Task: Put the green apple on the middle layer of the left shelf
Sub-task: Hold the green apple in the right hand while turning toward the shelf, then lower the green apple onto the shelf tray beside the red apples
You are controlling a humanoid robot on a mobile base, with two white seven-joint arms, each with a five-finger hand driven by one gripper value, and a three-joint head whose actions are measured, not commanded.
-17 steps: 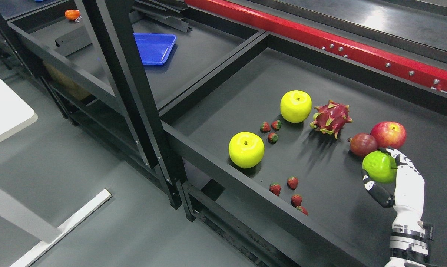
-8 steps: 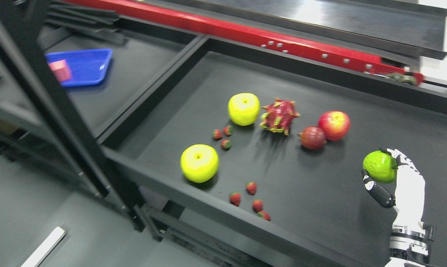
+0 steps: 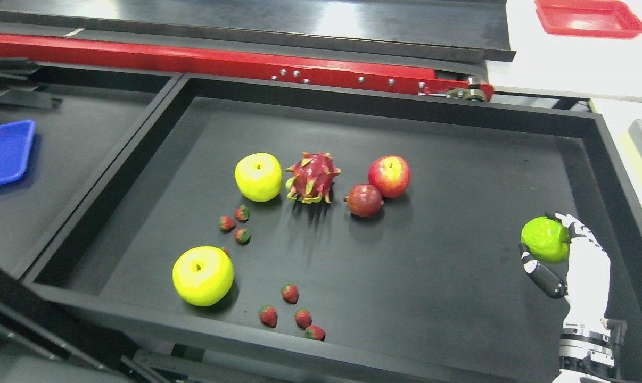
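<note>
A green, bumpy-skinned apple (image 3: pixel 544 239) is held up in my right hand (image 3: pixel 558 250), whose white and black fingers are shut around it, at the lower right of the head view above the black shelf tray (image 3: pixel 459 276). The arm rises from the bottom right edge. My left hand does not show.
On the tray lie two yellow-green apples (image 3: pixel 257 176) (image 3: pixel 203 275), a dragon fruit (image 3: pixel 311 177), a red apple (image 3: pixel 388 176), a dark red fruit (image 3: pixel 364 200) and several small strawberries (image 3: pixel 290 293). A blue tray (image 3: pixel 1 153) sits far left, a red tray (image 3: pixel 589 17) top right, a red beam (image 3: pixel 193 56) behind.
The camera has swung right, so the whole scene slid left in the picture; the shelf post now shows only at the lower left. My right hand keeps the green apple at the same spot in the picture.
</note>
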